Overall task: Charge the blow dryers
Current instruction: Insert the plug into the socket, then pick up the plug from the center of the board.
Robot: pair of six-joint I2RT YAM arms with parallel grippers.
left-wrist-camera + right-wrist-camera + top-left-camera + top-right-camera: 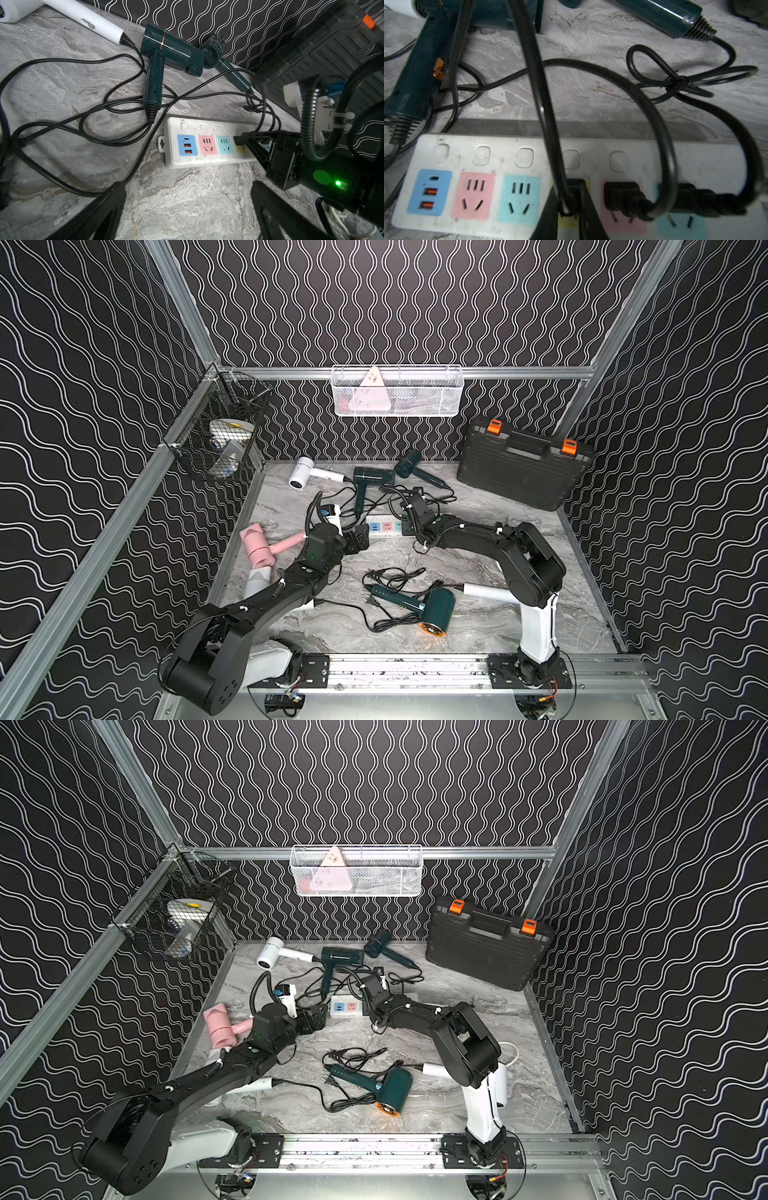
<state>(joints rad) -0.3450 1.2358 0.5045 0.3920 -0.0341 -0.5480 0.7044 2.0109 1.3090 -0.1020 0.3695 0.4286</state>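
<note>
Even light, soft shadows; top views sharp; right wrist view blurry, near cord (543, 99) smeared.

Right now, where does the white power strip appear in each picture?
Both top views: power strip in the middle, between the left gripper and right gripper.
Left wrist: beyond the open left fingers.
Right wrist: close below the right gripper, which pinches a plug.
Shared landmark: its blue USB block.
</note>
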